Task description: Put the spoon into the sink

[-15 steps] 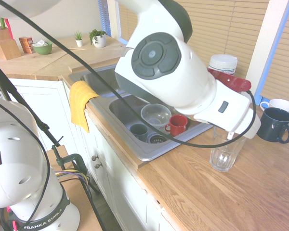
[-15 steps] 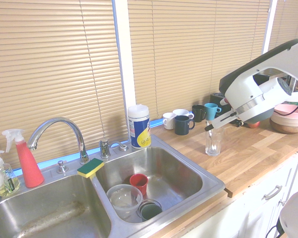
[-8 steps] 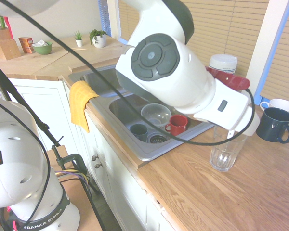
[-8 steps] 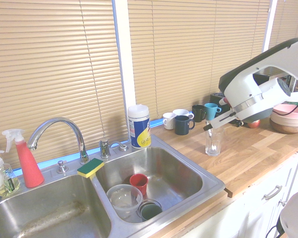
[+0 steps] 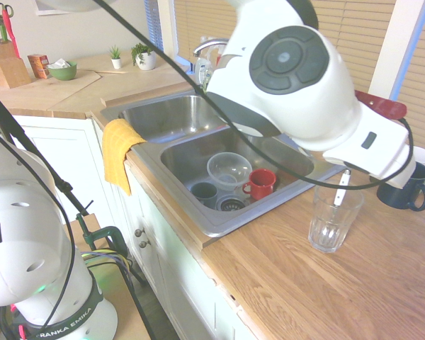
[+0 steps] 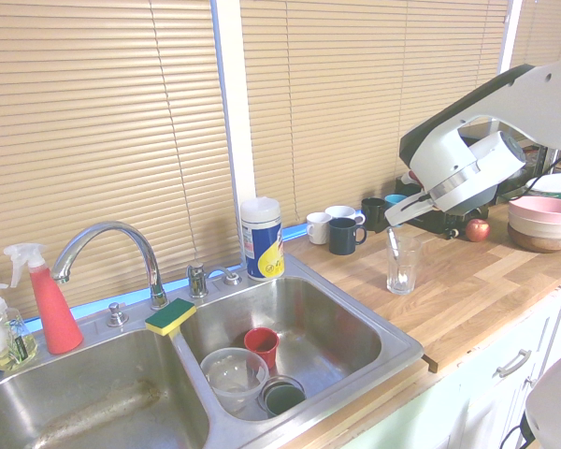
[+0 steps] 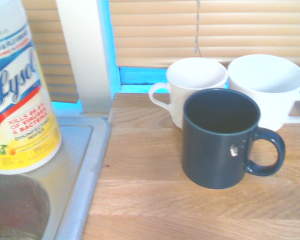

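The spoon (image 5: 341, 188) stands nearly upright in the drinking glass (image 5: 331, 223) on the counter (image 5: 326, 283), white handle up and clear of the rim. It looks light, stiff, thin and probably slick; best pinched on the exposed handle tip without knocking the fragile glass. The gripper (image 6: 390, 217) hovers above it, fingers spread, holding nothing. The sink (image 6: 355, 351) lies nearby.

White-handled spoon (image 5: 341, 188) upright in glass (image 5: 332, 221), sink (image 5: 283, 157) nearby
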`<state>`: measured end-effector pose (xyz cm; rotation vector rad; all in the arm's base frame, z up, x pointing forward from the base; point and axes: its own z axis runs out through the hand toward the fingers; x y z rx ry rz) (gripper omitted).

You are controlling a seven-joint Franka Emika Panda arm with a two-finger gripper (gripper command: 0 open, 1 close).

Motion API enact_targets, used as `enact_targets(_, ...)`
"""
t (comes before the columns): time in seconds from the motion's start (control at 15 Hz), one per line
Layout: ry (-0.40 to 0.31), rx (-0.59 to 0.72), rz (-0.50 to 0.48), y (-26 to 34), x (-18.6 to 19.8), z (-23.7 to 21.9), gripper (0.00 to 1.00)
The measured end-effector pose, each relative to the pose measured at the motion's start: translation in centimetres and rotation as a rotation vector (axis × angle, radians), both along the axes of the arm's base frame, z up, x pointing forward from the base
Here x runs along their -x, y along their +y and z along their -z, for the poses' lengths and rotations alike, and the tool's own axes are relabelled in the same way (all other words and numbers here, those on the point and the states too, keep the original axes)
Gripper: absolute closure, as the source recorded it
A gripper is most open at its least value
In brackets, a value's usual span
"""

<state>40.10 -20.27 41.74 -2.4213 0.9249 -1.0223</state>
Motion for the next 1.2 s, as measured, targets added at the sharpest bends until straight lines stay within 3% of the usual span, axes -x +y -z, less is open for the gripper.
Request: enact_targets(1.2, 0.016, 0.014, -0.023, 0.9, 0.8, 2.0, 1.00)
